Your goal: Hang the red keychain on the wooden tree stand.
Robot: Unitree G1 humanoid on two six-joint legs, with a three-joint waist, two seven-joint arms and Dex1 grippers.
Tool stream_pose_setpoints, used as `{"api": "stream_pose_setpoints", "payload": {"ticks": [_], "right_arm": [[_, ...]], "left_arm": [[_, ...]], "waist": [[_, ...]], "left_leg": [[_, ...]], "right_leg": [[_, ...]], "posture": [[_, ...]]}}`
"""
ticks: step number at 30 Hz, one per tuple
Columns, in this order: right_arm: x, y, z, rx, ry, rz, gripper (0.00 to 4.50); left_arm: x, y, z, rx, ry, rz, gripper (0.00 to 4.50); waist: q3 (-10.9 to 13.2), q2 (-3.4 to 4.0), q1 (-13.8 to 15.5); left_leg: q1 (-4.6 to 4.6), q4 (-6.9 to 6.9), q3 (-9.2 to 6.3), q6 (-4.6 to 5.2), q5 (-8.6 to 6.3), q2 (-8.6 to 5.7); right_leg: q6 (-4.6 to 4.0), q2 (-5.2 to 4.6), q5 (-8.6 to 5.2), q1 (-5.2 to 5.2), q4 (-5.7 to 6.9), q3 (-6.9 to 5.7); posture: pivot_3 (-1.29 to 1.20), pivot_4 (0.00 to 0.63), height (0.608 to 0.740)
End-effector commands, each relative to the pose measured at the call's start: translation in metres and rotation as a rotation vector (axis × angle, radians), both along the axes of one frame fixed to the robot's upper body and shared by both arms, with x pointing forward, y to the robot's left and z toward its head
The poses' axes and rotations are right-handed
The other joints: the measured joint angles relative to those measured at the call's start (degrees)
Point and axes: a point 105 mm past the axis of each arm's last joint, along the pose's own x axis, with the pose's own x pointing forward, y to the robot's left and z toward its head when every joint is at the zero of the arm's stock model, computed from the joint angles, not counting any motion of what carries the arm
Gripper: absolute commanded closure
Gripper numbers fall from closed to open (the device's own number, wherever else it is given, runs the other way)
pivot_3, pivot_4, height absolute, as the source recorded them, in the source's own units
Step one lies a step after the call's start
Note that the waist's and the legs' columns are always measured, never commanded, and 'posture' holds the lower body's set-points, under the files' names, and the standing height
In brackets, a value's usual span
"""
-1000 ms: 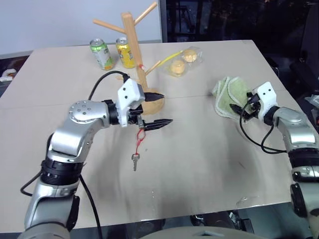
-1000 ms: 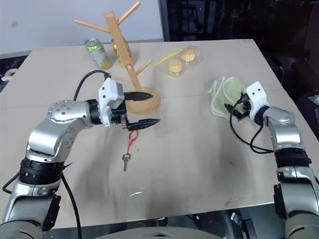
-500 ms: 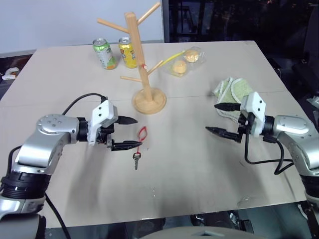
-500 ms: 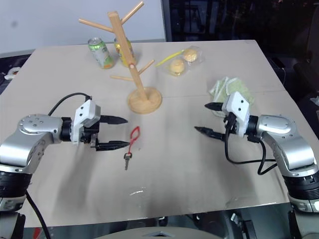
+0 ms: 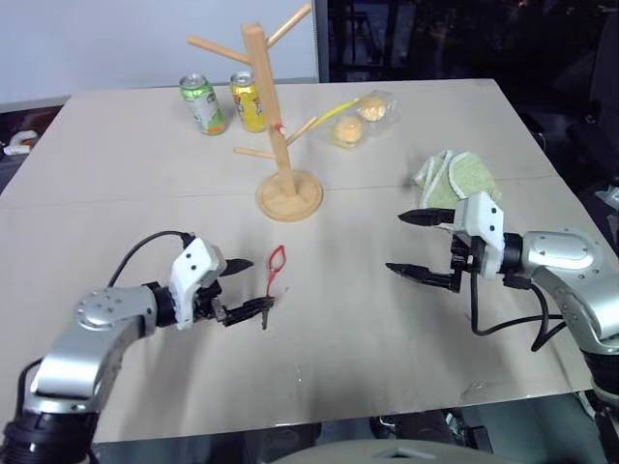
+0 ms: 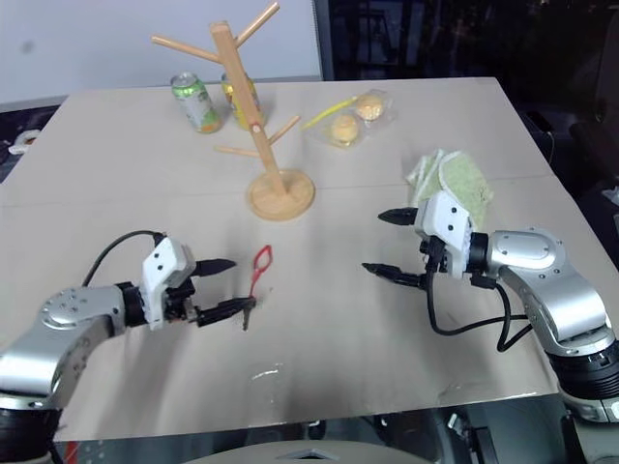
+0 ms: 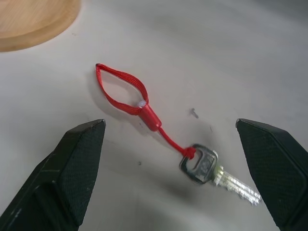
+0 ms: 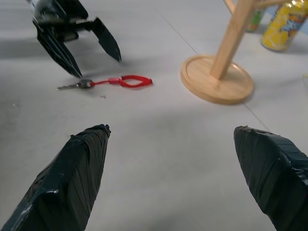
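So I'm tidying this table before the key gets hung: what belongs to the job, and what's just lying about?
Job: red keychain, wooden tree stand, open left gripper.
Lying about: green can, yellow can, packaged buns, green cloth.

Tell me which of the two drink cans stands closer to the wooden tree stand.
The yellow can. It stands right beside the wooden tree stand, just behind its post, while the green can sits farther out to the robot's left.

1. A green drink can [image 5: 197, 101] stands upright at the table's [image 5: 145, 203] far side.
2. A yellow drink can [image 5: 245, 101] stands just beside it.
3. A clear packet of two yellow buns [image 5: 360, 118] lies farther right.
4. A folded green cloth [image 5: 456, 180] rests toward the right edge.
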Motion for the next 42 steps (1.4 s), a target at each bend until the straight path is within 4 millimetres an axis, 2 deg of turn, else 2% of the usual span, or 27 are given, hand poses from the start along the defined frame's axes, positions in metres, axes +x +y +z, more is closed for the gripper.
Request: {"api": "stream_pose_setpoints", "payload": {"ticks": [1,6,11,22,23,25,32,37,42], "right_arm": [[-0.004,0.003,0.007,-0.005,-0.040,0.024,0.09],[-0.003,0.004,0.009,-0.005,-0.041,0.028,0.09],[-0.002,0.004,0.010,-0.003,-0.042,0.031,0.09],[-0.001,0.002,0.005,-0.003,-0.038,0.024,0.09],[-0.001,0.001,0.005,-0.004,-0.038,0.022,0.00],[-0.002,0.000,0.004,-0.005,-0.038,0.019,0.00],[-0.001,-0.001,0.004,-0.004,-0.043,0.015,0.00],[0.000,-0.001,0.003,-0.007,-0.047,0.010,0.00],[0.000,-0.002,0.003,-0.008,-0.050,0.010,0.00]], "left_arm": [[0.002,-0.002,0.006,0.007,-0.074,0.051,0.00],[0.000,0.001,-0.003,0.013,-0.099,0.109,0.00],[0.007,0.002,-0.003,-0.008,-0.142,0.165,0.00],[0.003,-0.019,-0.024,-0.028,-0.097,0.147,0.00],[0.002,-0.019,-0.025,-0.022,-0.098,0.146,0.52],[0.002,-0.018,-0.028,-0.009,-0.095,0.150,1.10],[0.009,-0.019,-0.040,0.010,-0.097,0.172,4.42],[0.011,-0.015,-0.049,0.010,-0.102,0.193,4.47],[0.007,0.010,-0.046,-0.035,-0.092,0.212,4.47]], "waist": [[0.0,0.00,0.3],[0.0,0.00,0.6],[0.0,-0.01,0.9],[0.0,-0.02,0.8],[0.0,-0.02,0.8],[0.0,-0.02,0.8],[0.0,0.01,0.8],[-0.1,0.09,0.8],[-0.1,0.13,0.6]], "left_leg": [[0.00,0.00,-0.01,0.00,0.00,0.00],[0.00,0.00,0.04,0.01,0.00,-0.01],[-0.01,0.00,0.02,0.02,-0.01,-0.02],[-0.01,-0.01,0.02,0.03,-0.02,-0.04],[-0.01,-0.01,0.01,0.03,-0.01,-0.03],[-0.01,0.00,0.02,0.03,-0.02,-0.03],[0.01,0.01,0.02,0.03,-0.01,-0.03],[0.08,0.01,-0.01,0.03,-0.01,-0.04],[0.11,0.01,0.00,0.03,-0.01,0.03]], "right_leg": [[0.00,0.00,0.00,0.00,0.00,-0.01],[-0.01,0.01,0.00,-0.01,-0.01,0.01],[-0.01,0.00,0.00,-0.01,-0.02,-0.02],[-0.02,0.03,0.00,-0.01,-0.02,-0.01],[-0.02,0.02,0.00,-0.01,-0.01,-0.02],[-0.03,0.02,-0.01,-0.01,-0.01,-0.02],[-0.10,0.00,-0.05,0.00,-0.01,-0.02],[-0.16,0.01,-0.04,0.05,0.03,-0.04],[-0.23,0.03,-0.06,0.04,0.02,-0.02]], "posture": [[0.00,0.150,0.740],[0.00,0.150,0.740],[0.00,0.150,0.740],[0.00,0.150,0.740],[0.00,0.150,0.740],[0.00,0.150,0.740],[0.00,0.150,0.740],[0.00,0.150,0.740],[0.00,0.150,0.740]]}}
